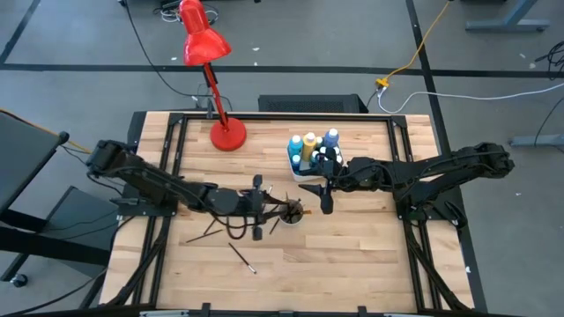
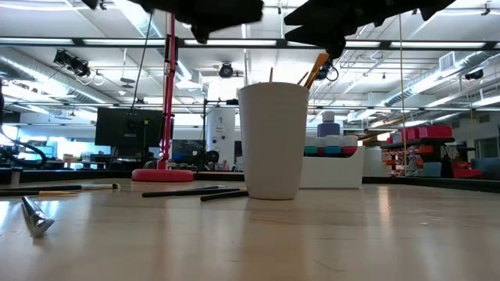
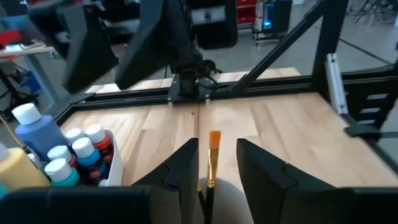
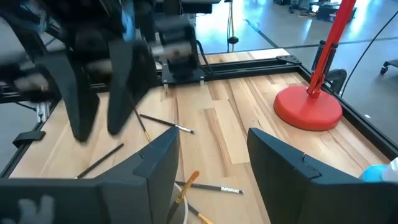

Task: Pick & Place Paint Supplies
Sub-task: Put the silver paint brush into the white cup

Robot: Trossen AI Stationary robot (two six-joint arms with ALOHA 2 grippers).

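Several brushes remain loose on the bench; a few already stand in your white cup.

Your left gripper is partly open near an orange-tipped brush in that cup. Your right gripper hangs spread near the bottles.

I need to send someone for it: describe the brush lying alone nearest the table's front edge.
Start at the red desk lamp at the table's back edge and come straight forward, past the white cup under the left gripper. The lone brush lies diagonally in front of them, apart from the brushes clustered beside the cup.
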